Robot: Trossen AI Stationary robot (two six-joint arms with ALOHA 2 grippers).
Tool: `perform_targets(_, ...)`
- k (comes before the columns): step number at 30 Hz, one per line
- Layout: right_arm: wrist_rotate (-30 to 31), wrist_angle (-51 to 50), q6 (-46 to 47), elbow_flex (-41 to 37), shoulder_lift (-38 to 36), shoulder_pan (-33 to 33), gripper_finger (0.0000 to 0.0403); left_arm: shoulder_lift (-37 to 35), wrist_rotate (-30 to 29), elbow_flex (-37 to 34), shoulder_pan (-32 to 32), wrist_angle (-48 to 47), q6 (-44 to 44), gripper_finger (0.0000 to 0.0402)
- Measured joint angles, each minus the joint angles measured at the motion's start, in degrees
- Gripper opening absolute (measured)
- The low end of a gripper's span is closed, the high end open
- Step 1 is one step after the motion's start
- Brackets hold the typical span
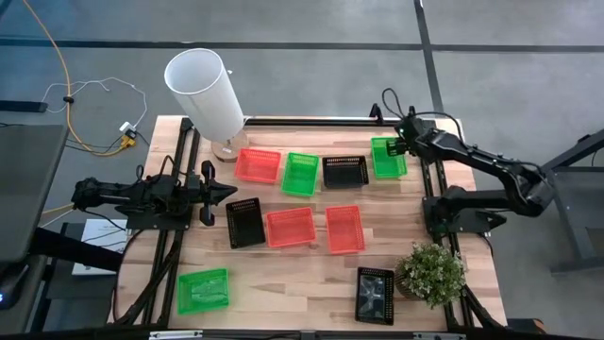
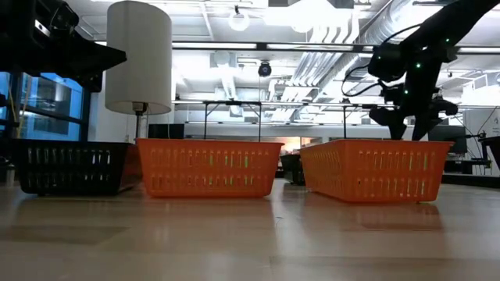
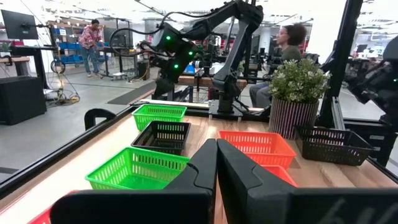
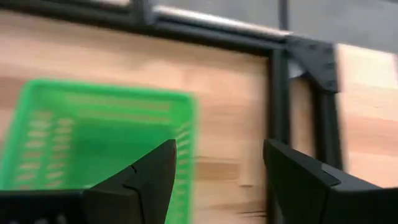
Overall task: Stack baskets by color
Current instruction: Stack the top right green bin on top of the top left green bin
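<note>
Jaws of the right gripper (image 4: pixel 217 180) stand spread wide with nothing between them; the gripper hangs over the far right part of the table, just above a bright green plastic mesh basket (image 1: pixel 388 157) at about 1 o'clock from table centre. Jaws of the left gripper (image 1: pixel 226 193) are pressed together, empty, with that arm lying level at the table's 9 o'clock edge.

Count of the small shallow rectangular mesh baskets in the high view: nine, none stacked.

Green, three: the one under the right gripper; a second (image 1: pixel 300 173) at 12 o'clock; a third (image 1: pixel 203 290) alone near the front left corner, at 7 o'clock.

Red, three: one (image 1: pixel 258 165) at 11 o'clock, just beside the second green; two side by side near centre, the left one (image 1: pixel 290 227) and the right one (image 1: pixel 344 229).

Black, three: one (image 1: pixel 344 171) between the second green and the green at 1 o'clock; one (image 1: pixel 245 223) touching or just beside the left central red; one (image 1: pixel 375 295) at 5 o'clock near the front edge.

Other items: one tall white cylinder (image 1: pixel 206 92) on a round wooden base at the far left, 11 o'clock; one small green potted plant (image 1: pixel 431 272) at 4 o'clock, just beside the front black basket. Wooden table top (image 1: pixel 283 283) bare elsewhere.
</note>
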Motion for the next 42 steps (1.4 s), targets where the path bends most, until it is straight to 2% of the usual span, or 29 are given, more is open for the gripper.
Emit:
perform_targets(3,-7.2,3.77,0.1,-1.57,0.03,0.15,0.0229,0.0,-0.02,-0.01,-0.02,0.01,0.0,0.0)
perform_targets(5,-9.14,5.43,0.9,-2.7,0.03,0.15,0.0228,0.02,-0.02,0.01,-0.02,0.01,-0.01,0.0)
perform_targets(11,-0.43,4.4,5.45,-5.03,0.0,0.15,0.0228,0.0,-0.02,-0.01,0.0,0.01,0.0,0.0)
perform_targets(16,-4.31,8.43,6.33,-8.46,0.01,0.17,0.0228,0.0,-0.02,0.0,-0.02,0.01,-0.01,0.0)
perform_targets(24,-3.67,12.64,8.84,-11.65,0.01,0.17,0.0221,0.0,0.0,0.0,-0.02,0.0,-0.01,0.0)
perform_targets(29,-3.53,12.54,8.75,-11.65,0.01,0.17,0.0168,0.01,-0.01,0.01,-0.01,0.01,0.0,0.0)
perform_targets(36,-1.92,11.22,6.83,-11.65,0.01,0.17,0.0017,0.0,-0.01,0.01,-0.01,0.01,-0.01,0.0)
perform_targets(42,-0.97,9.88,4.75,-9.48,-0.75,0.17,0.0009,0.0,-0.02,0.01,0.0,0.01,-0.02,0.0)
